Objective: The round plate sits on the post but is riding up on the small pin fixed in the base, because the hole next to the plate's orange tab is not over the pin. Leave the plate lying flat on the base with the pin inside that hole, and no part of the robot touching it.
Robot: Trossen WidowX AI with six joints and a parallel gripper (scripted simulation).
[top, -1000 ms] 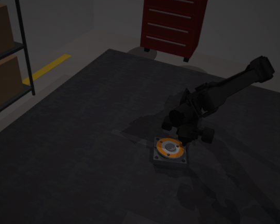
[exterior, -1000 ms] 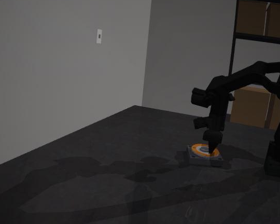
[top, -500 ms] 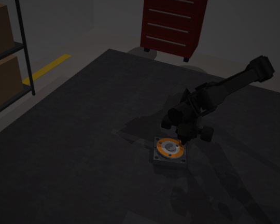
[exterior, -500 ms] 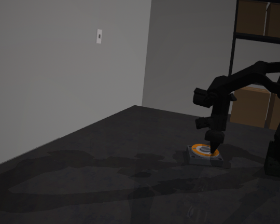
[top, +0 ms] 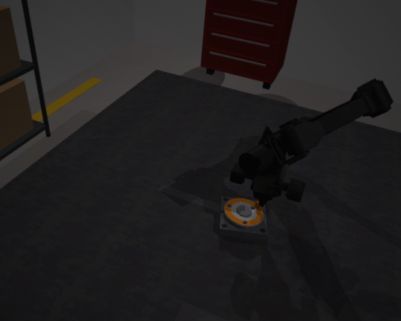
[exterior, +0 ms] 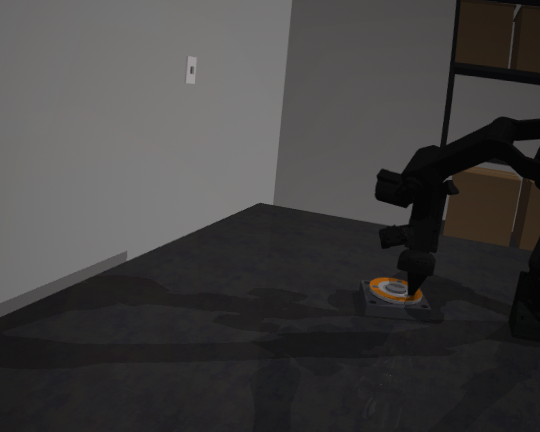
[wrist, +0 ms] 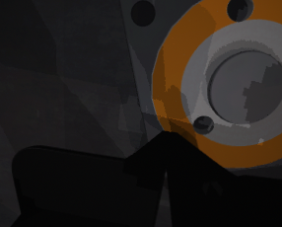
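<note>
plate (top: 243, 211): stiff, light, likely slick | push at orange rim beside a small hole in the plate | gripper (top: 260, 202): pressed together, empty, tip on rim

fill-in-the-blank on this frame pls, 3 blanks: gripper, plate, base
The gripper has its fingers ____ with nothing between them.
Its tip is at the ____ band along the rim of the round plate.
The plate sits on a ____ grey base with a hole near each corner.

Missing words: shut; orange; square
</note>
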